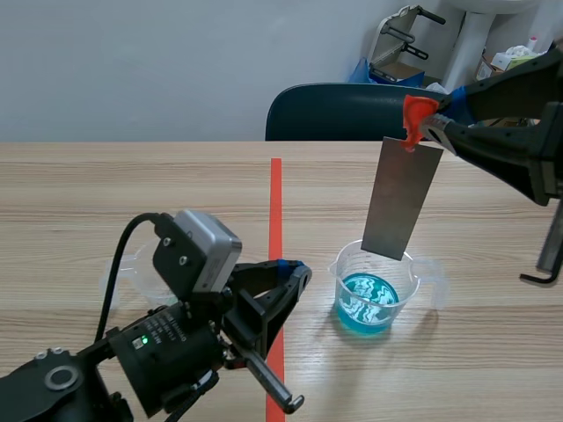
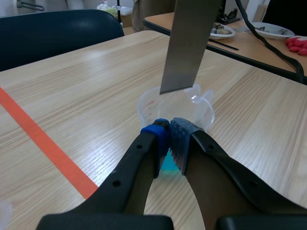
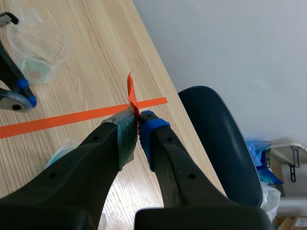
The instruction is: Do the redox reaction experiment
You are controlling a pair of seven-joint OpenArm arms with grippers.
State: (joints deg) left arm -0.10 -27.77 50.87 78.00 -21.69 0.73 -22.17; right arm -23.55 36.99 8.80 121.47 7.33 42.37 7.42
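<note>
Right claw: raised, pinched tight on orange tab at top of metal plate. Plate hanging slightly tilted over beaker. Lower edge about level with rim, clear of blue liquid in the bottom.

Beaker upright on surface, beside tape line on right arm's side, spout pointing toward left arm. Red scale marks on beaker wall, too small to read.

Left claw: low over surface, pads closed together on nothing, tips a little short of beaker's near wall. Not touching.

Second clear cup on outer side of left arm, well apart from beaker.

Open wood around beaker toward far edge, with chair pushed up against that edge. Tightest spot: left claw tips near beaker, plate edge directly above.
</note>
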